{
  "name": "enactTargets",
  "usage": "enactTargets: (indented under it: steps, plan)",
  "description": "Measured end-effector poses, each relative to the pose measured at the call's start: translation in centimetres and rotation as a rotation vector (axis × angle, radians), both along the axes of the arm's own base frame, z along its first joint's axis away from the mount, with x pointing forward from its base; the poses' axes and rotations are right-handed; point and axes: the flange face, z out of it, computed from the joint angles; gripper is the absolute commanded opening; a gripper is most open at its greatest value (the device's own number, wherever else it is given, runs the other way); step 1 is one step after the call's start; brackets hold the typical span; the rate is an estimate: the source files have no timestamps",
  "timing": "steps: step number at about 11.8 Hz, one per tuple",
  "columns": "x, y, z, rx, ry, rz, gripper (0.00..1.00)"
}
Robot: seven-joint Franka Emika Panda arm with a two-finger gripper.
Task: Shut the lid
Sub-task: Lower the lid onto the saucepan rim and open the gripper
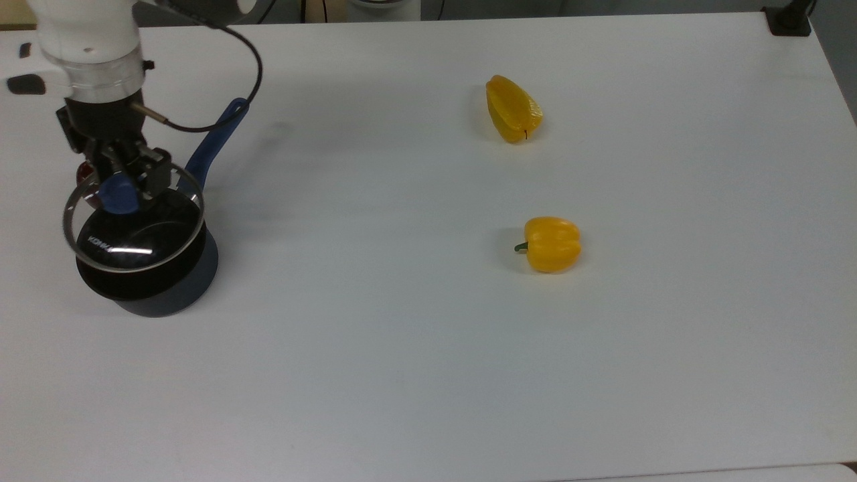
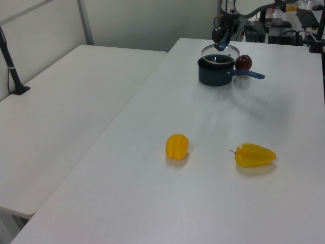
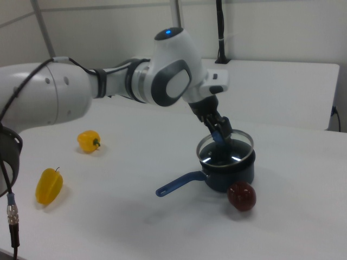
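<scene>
Pinching the blue knob of the lid (image 1: 134, 231) between my fingers, my gripper (image 1: 124, 184) is holding it tilted just above the dark saucepan (image 1: 157, 281), near the table's (image 1: 428, 375) left edge in the top view. A dark red apple (image 3: 241, 196) is sitting just beside the saucepan. Two yellow peppers, one long (image 1: 512, 109) and one round (image 1: 551, 244), are lying well apart from it toward the table's middle.

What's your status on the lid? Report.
End effector shut on the lid by its blue knob. Lid held above the saucepan, tilted, not seated. Nothing in the saucepan; red apple beside it.
</scene>
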Motion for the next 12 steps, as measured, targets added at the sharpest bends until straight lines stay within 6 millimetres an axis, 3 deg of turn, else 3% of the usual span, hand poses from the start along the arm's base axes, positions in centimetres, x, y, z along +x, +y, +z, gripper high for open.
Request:
enactTargets:
  steps: [4, 12]
  plan:
    - [0.3, -2.3, -1.6, 0.003, -0.037, -0.024, 0.39]
    - [1.1, -0.4, -3.2, 0.024, -0.021, 0.002, 0.40]
